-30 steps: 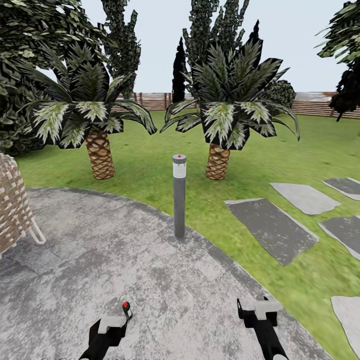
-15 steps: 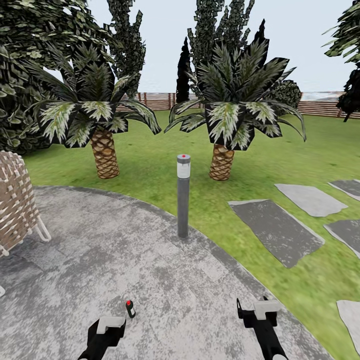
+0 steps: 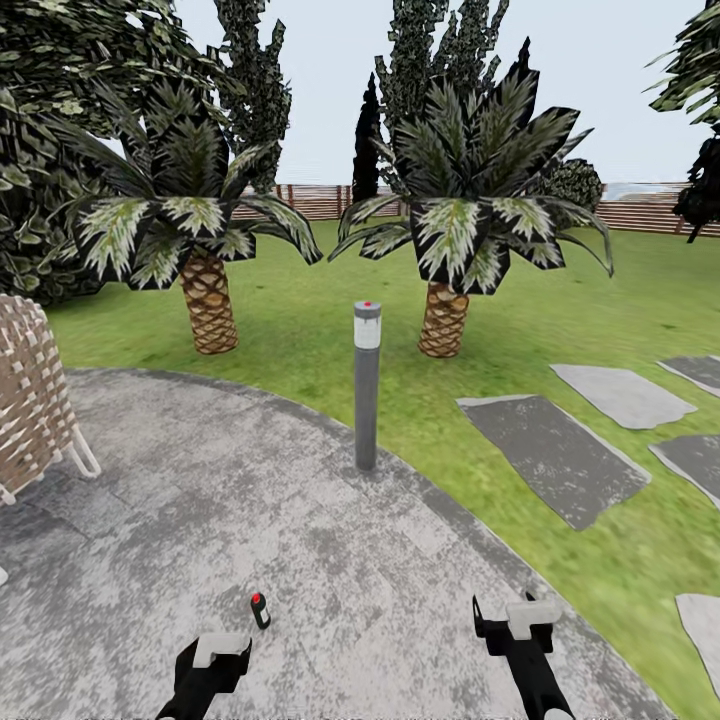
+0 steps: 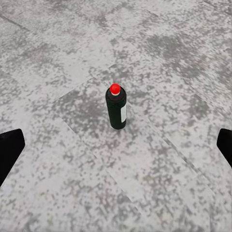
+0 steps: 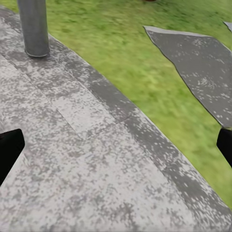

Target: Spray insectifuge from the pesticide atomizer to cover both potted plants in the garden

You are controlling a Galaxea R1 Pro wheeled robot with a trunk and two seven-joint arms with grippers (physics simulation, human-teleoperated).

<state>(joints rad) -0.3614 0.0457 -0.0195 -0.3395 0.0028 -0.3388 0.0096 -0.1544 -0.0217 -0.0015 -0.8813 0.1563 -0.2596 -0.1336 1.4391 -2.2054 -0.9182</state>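
Up close, left fingers (image 4: 116,145) spread wide around upright atomizer (image 4: 116,107); right fingers (image 5: 116,145) spread wide over patio edge.

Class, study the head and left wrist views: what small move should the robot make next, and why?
Probably lower the left gripper toward the pesticide atomizer. It stands upright on the patio, untouched, centred ahead between open jaws; the right gripper is farther away.
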